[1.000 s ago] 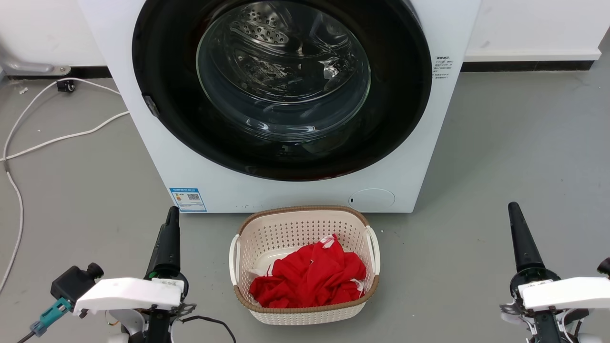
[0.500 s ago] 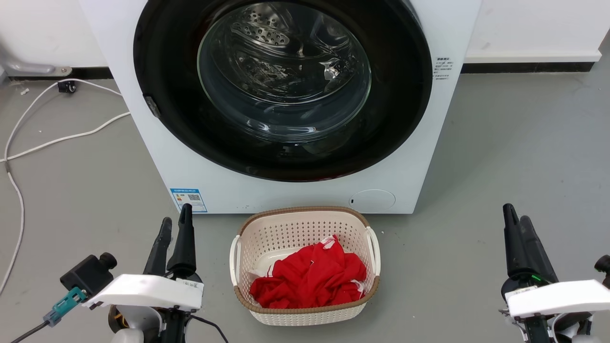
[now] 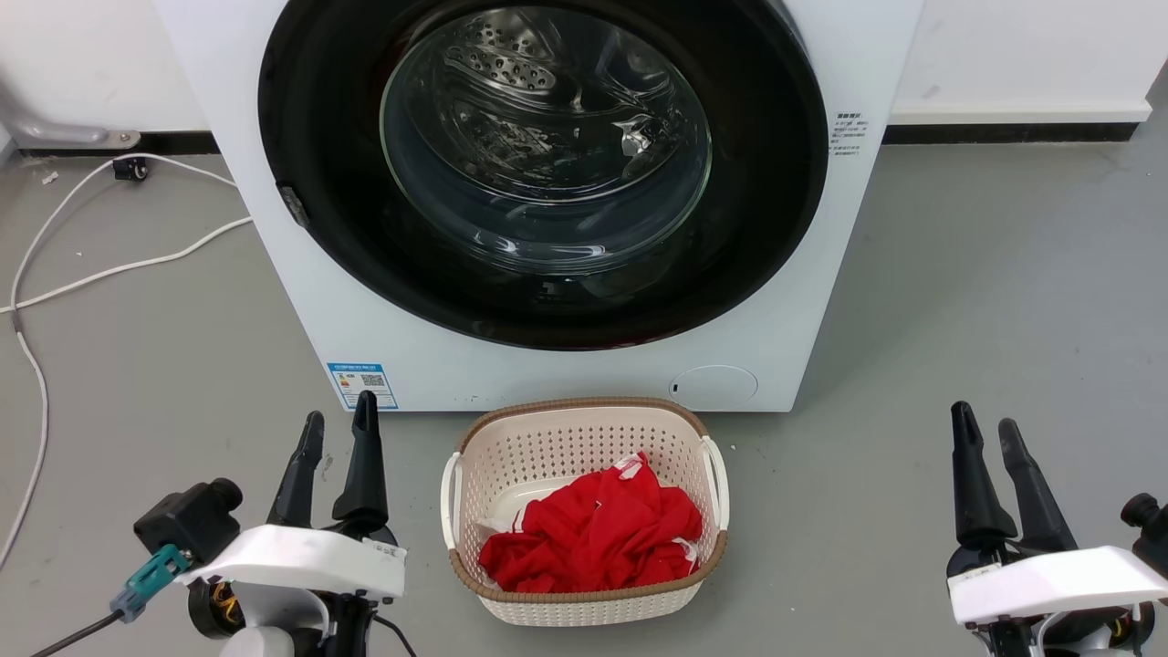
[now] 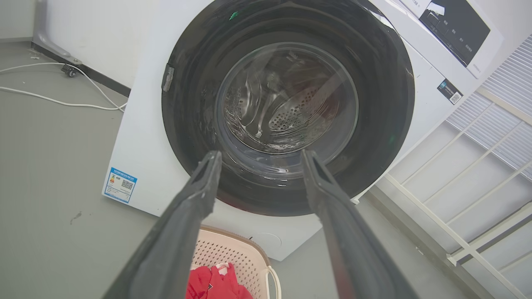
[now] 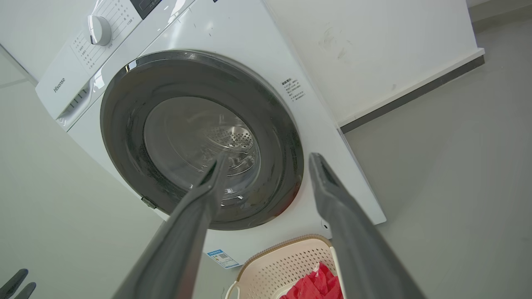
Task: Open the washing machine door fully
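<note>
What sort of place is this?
Probably a laundry corner, perhaps set up in a test room. A white front-loading washing machine stands by a wall, a basket of red clothes before it, and loose white cables trail over bare grey floor.

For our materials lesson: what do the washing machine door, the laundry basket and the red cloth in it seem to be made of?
The washing machine door: glossy black rim, likely plastic, around a clear bulging bowl, probably glass, showing reflections. The laundry basket: matte cream perforated walls, likely moulded plastic; its brown rim looks woven. The red cloth: soft fabric, crumpled into folds.
</note>
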